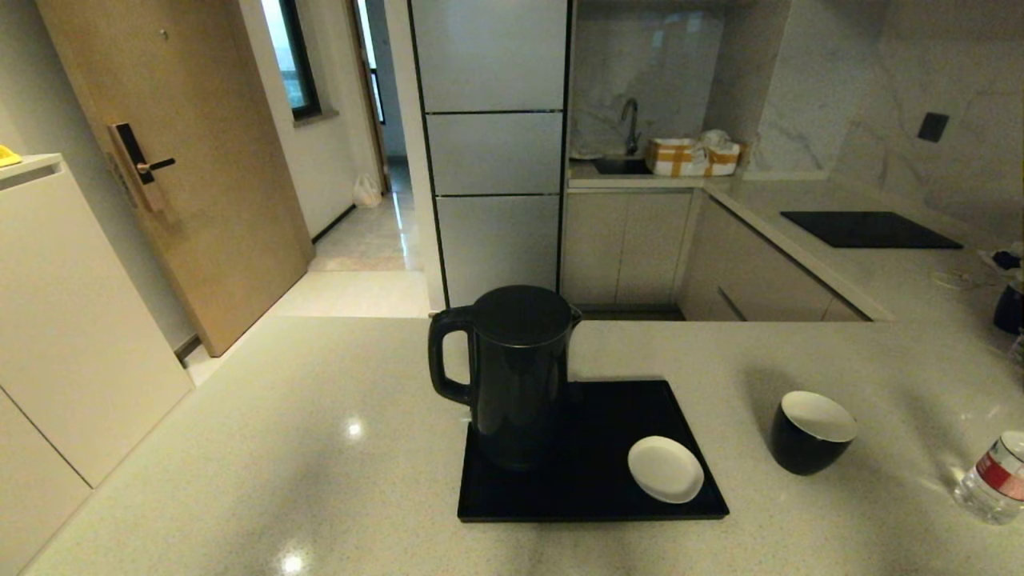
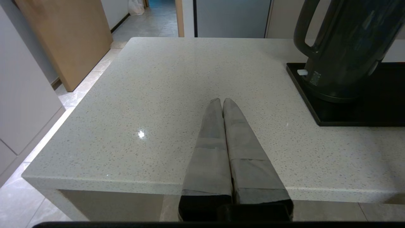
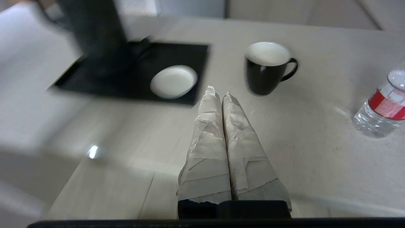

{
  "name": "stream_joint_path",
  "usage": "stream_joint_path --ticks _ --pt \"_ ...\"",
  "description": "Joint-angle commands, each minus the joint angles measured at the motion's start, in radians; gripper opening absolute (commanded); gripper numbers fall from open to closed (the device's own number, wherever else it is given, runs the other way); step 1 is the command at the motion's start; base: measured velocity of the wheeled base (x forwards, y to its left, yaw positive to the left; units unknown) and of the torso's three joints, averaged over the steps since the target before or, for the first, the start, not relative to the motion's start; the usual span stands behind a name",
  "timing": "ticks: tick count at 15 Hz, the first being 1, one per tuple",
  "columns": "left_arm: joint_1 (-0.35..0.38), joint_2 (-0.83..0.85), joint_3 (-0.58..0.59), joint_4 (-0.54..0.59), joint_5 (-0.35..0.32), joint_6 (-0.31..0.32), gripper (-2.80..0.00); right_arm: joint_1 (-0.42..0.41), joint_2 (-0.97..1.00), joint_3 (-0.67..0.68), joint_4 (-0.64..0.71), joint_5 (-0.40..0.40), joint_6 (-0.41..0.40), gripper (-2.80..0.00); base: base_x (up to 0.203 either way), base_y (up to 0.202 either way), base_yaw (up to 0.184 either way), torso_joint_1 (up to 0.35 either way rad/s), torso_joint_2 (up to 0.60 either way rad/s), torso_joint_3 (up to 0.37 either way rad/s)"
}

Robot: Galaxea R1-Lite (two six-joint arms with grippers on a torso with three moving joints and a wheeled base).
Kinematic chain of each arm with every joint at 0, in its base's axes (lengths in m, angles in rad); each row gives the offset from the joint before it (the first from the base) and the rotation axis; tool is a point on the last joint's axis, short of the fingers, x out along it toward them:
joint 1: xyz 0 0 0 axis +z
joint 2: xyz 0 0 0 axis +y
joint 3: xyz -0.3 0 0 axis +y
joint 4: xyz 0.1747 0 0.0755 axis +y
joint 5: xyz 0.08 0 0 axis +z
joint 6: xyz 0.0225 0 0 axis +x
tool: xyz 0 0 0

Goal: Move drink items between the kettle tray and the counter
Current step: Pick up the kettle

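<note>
The tall black kettle stands upright on the left part of the flat black kettle tray, handle toward the left. To the tray's right, on the beige counter, sits the black cup, white inside; the right wrist view shows a handle on this cup. The red-labelled bottle stands at the far right. My left gripper is shut and empty over the counter's near edge, left of the kettle. My right gripper is shut and empty, short of the tray and cup. Neither gripper shows in the head view.
A small white saucer lies on the tray's front right corner. A black cooktop panel is set in the side counter at the back right, with dark objects near the right edge. The counter's left edge drops to the floor.
</note>
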State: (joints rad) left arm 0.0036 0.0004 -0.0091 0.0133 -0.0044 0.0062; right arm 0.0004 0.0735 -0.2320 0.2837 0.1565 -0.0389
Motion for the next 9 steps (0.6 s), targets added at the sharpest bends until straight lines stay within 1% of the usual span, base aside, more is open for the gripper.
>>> stream_joint_path --ticks 1,2,3,4,5,6,9 --pt "-0.001 0.0 0.0 0.001 0.0 0.001 -2.8 -0.001 -0.053 0.214 -0.244 -0.067 0.048 -2.8 0.0 0.0 0.0 0.0 0.0 0.0" --pt "0.001 0.0 0.0 0.001 0.0 0.0 -2.8 -0.001 -0.061 0.229 -0.256 -0.097 0.069 -2.8 0.0 0.0 0.0 0.0 0.0 0.0" --pt "0.0 0.0 0.0 0.001 0.0 0.0 -2.8 -0.002 -0.068 0.218 -0.262 -0.121 0.067 -2.8 0.0 0.0 0.0 0.0 0.0 0.0" --pt "0.001 0.0 0.0 0.001 0.0 0.0 -2.8 -0.002 -0.073 0.219 -0.268 -0.137 0.001 -2.8 0.0 0.0 0.0 0.0 0.0 0.0" --pt "-0.001 0.0 0.0 0.001 0.0 0.0 -2.8 -0.002 -0.075 0.222 -0.274 -0.145 -0.022 -2.8 0.0 0.0 0.0 0.0 0.0 0.0" --pt "0.001 0.0 0.0 0.001 0.0 0.0 -2.8 -0.002 -0.075 0.228 -0.282 -0.144 -0.063 -2.8 0.0 0.0 0.0 0.0 0.0 0.0" --pt "0.001 0.0 0.0 0.001 0.0 0.0 -2.8 -0.002 -0.075 0.232 -0.284 -0.146 -0.015 -2.8 0.0 0.0 0.0 0.0 0.0 0.0"
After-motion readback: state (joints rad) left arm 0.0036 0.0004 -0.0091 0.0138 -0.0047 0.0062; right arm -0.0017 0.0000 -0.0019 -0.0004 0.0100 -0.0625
